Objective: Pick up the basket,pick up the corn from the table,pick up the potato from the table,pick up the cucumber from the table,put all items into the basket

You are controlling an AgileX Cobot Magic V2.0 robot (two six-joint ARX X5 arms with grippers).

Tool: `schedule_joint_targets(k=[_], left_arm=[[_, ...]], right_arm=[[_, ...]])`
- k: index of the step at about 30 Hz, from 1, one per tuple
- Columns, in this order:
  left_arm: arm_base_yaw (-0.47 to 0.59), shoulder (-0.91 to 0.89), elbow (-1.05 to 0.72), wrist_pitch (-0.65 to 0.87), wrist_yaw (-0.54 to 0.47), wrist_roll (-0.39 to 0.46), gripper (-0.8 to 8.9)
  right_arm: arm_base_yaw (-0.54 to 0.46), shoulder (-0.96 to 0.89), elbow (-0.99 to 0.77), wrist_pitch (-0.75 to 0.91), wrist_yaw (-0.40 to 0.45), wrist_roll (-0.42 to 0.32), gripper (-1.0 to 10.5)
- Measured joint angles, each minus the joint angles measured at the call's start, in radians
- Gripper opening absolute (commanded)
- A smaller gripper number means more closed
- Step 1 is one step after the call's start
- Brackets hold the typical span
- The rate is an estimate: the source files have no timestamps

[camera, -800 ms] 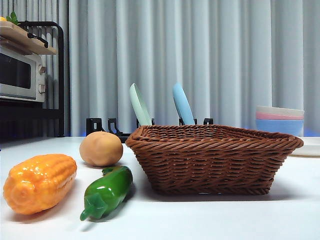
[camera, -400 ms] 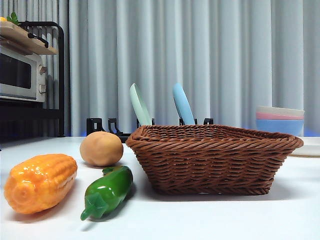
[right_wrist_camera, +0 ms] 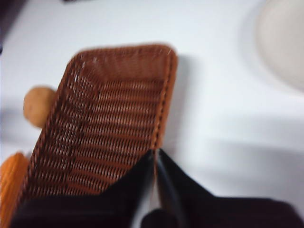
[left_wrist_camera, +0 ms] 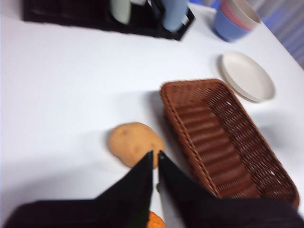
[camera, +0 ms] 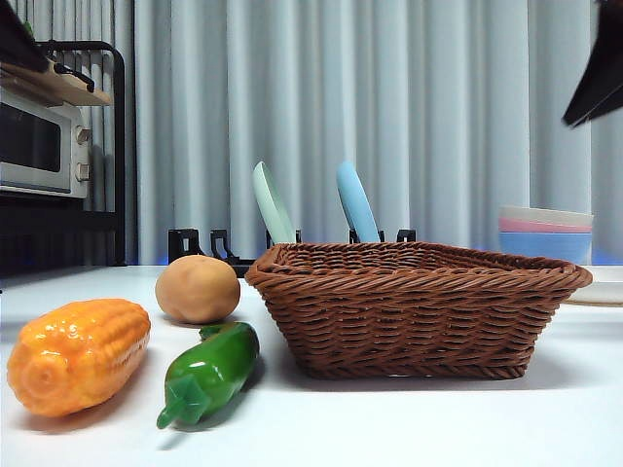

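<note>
The brown wicker basket (camera: 419,311) stands on the white table (camera: 389,428), empty. To its left lie the orange corn (camera: 78,355), the tan potato (camera: 198,289) and the green cucumber (camera: 209,373). My left gripper (left_wrist_camera: 155,154) is shut and empty, high above the potato (left_wrist_camera: 135,144) beside the basket (left_wrist_camera: 223,142). A bit of the corn (left_wrist_camera: 154,221) shows under its jaws. My right gripper (right_wrist_camera: 156,154) is shut and empty, high above the basket's rim (right_wrist_camera: 164,104). The potato (right_wrist_camera: 39,105) and corn (right_wrist_camera: 9,180) lie left of the basket. The cucumber is mostly hidden in the left wrist view.
A black rack (camera: 195,243) with a pale green and a blue upright piece stands behind the basket. Stacked pastel bowls (camera: 545,233) and a white plate (left_wrist_camera: 247,76) are at the back right. A toaster oven (camera: 39,146) on a shelf is at the far left.
Black arm tips have come into the top left and top right corners of the front view. The basket and vegetables have not moved.
</note>
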Motion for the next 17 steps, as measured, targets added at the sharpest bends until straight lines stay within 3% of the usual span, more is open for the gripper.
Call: schedule_joint_targets(k=[2, 3, 17], left_arm=[[0.0, 0.025, 0.0, -0.007, 0.023, 0.003, 3.76], [0.0, 0.035, 0.0, -0.014, 0.025, 0.003, 4.21], [-0.01, 0.049, 0.0, -0.035, 0.026, -0.005, 4.17]], right_arm=[[0.0, 0.032, 0.002, -0.005, -0.014, -0.01, 3.9], [0.0, 0.045, 0.002, -0.008, -0.014, -0.011, 4.4], [0.031, 0.242, 0.063, -0.005, -0.014, -0.016, 4.4]])
